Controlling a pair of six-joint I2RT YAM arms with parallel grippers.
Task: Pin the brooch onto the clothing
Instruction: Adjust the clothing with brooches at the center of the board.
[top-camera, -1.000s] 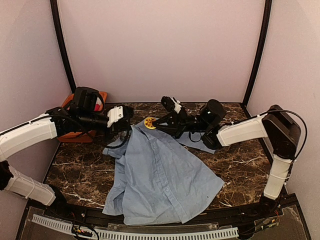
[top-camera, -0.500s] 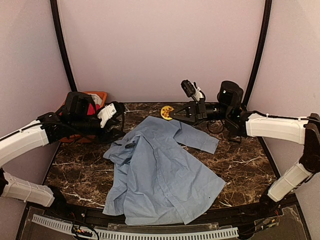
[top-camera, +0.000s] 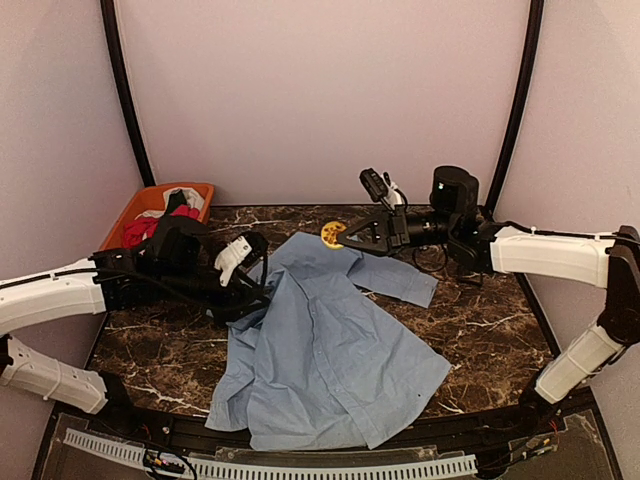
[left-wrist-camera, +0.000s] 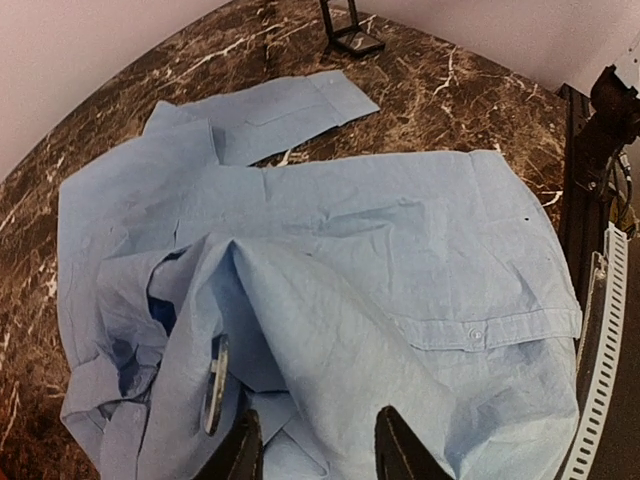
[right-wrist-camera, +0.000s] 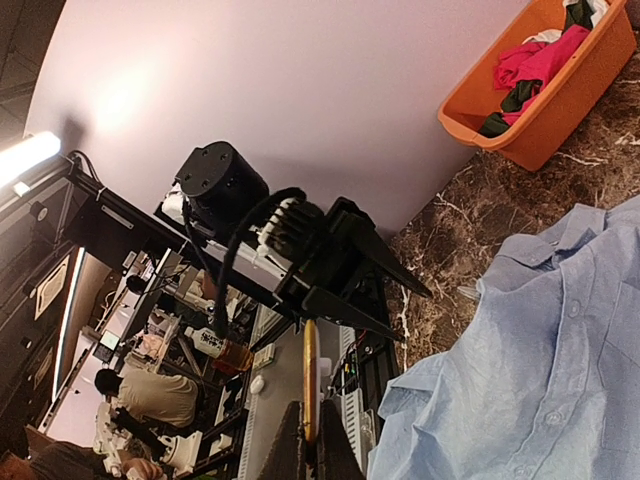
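At the far edge of the shirt (top-camera: 330, 340), the brooch (top-camera: 331, 236) has been brought back, clamped in the right gripper (top-camera: 345, 236); the left gripper (left-wrist-camera: 318, 450), jaws apart, has been lowered but is still in the air above the shirt's left side; pinning is judged not yet begun.

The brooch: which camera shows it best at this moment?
Top external. The yellow brooch shows its round face there, pinched in the right gripper at the far edge of the blue shirt. The right wrist view catches it only edge-on, a thin strip between the fingers. The left wrist view shows shirt fabric, no brooch.
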